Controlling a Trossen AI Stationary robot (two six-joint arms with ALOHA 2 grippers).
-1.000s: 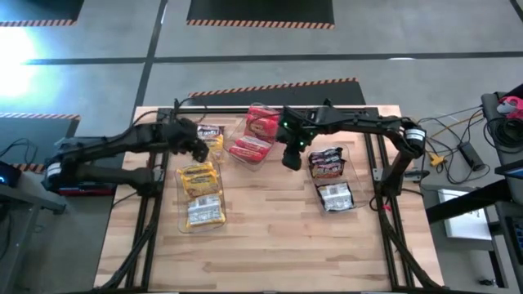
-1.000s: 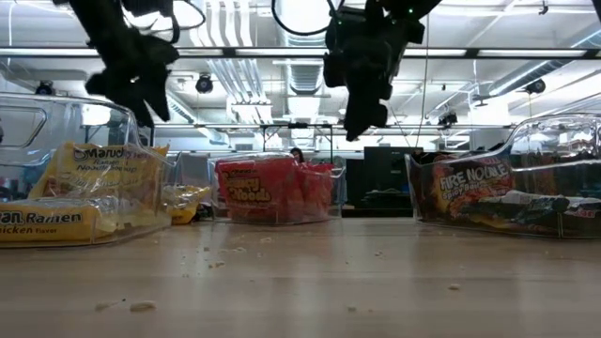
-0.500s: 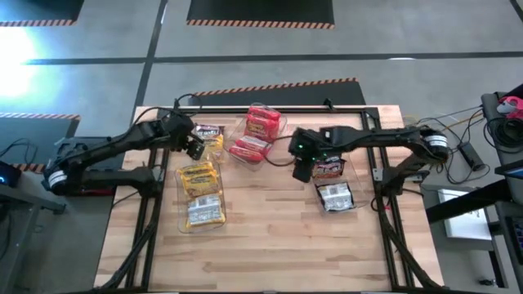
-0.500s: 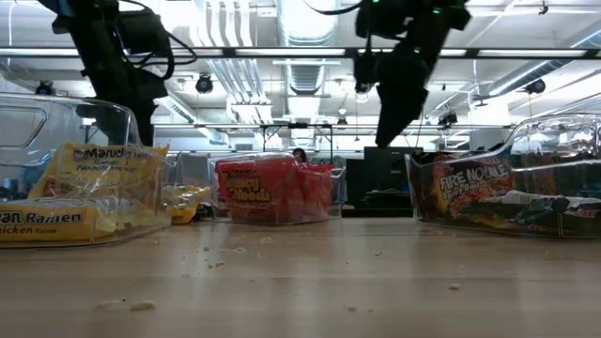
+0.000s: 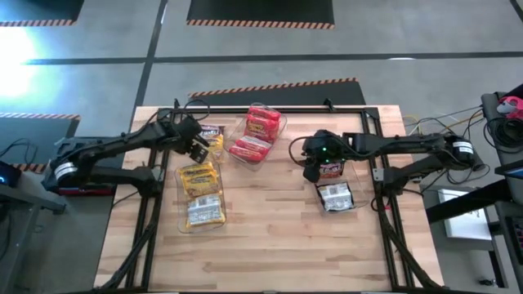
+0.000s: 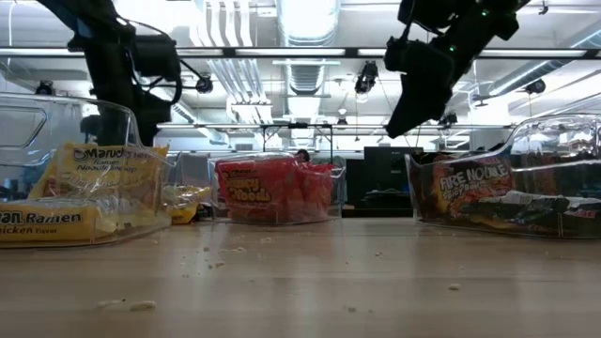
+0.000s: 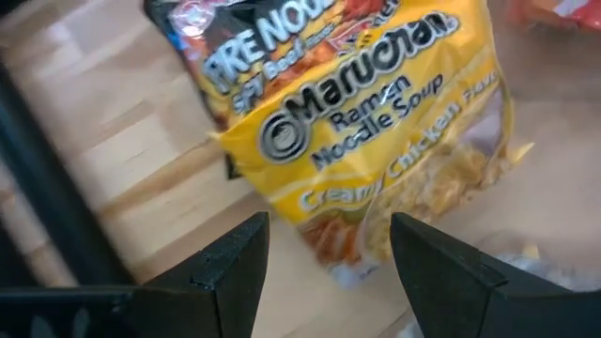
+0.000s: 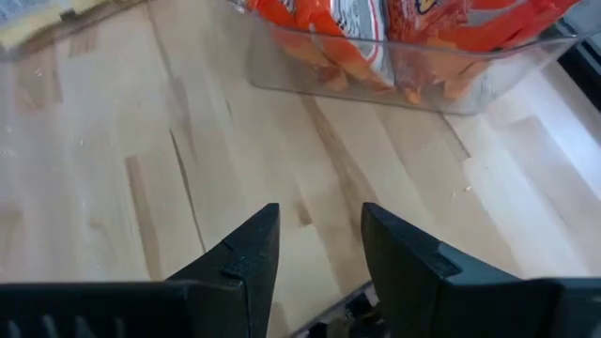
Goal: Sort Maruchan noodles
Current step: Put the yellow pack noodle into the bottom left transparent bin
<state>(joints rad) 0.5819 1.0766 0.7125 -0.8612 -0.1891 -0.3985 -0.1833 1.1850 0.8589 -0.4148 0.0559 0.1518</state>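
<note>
Three clear rectangular plastic bins sit on the pale wooden table (image 5: 270, 245): the left bin (image 5: 201, 214) holds yellow crinkly ramen packets (image 5: 200, 180), the middle bin (image 5: 276, 131) red packets (image 5: 252, 147), the right bin (image 5: 350, 181) dark Fire Noodle packets (image 5: 335, 196). The left gripper (image 5: 197, 150) hangs parted and empty over a loose yellow packet (image 7: 376, 150) and a dark packet (image 7: 254, 38). The right gripper (image 5: 311, 170), parted and empty, hovers beside the right bin.

Wooden table (image 5: 270, 245), crumbs scattered; three clear bins (image 6: 554, 141) on top; striped floor tape (image 5: 270, 85) behind.
</note>
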